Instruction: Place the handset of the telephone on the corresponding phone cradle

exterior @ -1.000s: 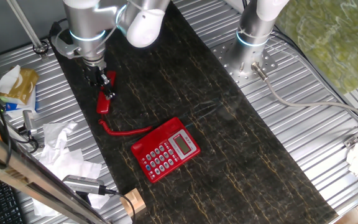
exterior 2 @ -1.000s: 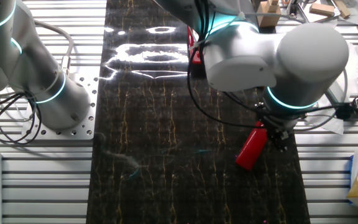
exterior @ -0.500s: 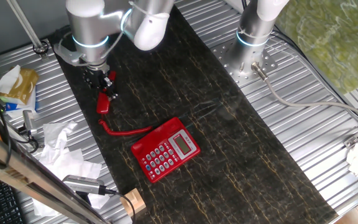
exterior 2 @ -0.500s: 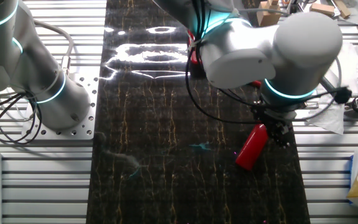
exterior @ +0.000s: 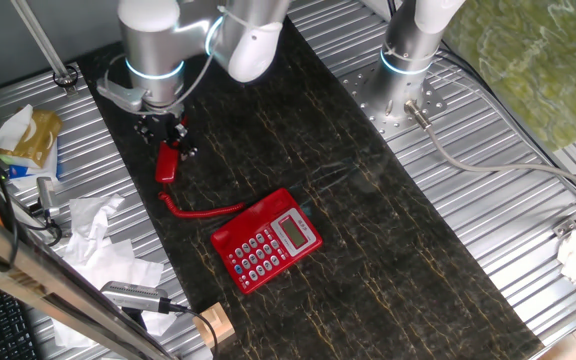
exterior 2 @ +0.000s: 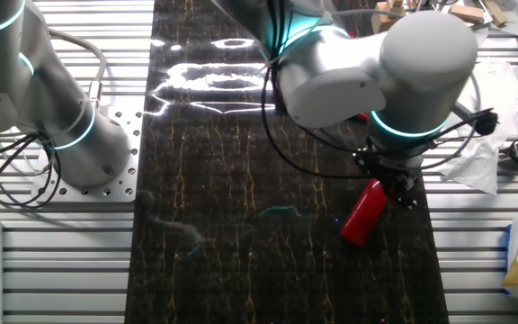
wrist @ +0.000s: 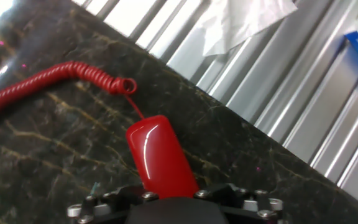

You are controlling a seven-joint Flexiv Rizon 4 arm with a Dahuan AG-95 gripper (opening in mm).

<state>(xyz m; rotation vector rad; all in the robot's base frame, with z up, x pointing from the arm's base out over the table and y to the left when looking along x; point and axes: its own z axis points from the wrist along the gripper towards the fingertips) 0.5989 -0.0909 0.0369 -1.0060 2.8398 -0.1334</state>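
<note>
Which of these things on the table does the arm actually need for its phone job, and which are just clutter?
Needed:
- handset, with the gripper on its upper end
- telephone with its keypad
- coiled cord

Just lying about:
- crumpled white paper
- yellow packet
- wooden block
- second robot base

Slim red handset [exterior: 168,163] flat on dark mat, coiled cord trailing to the separate red telephone [exterior: 267,240].

Dark marbled worktop [exterior: 388,240], ribbed metal on both sides

The red telephone [exterior: 267,240] sat mid-worktop, with the handset [exterior: 168,163] lying well apart near the edge. Crumpled paper [exterior: 93,225] and a small wooden block [exterior: 213,325] were on the metal.
</note>
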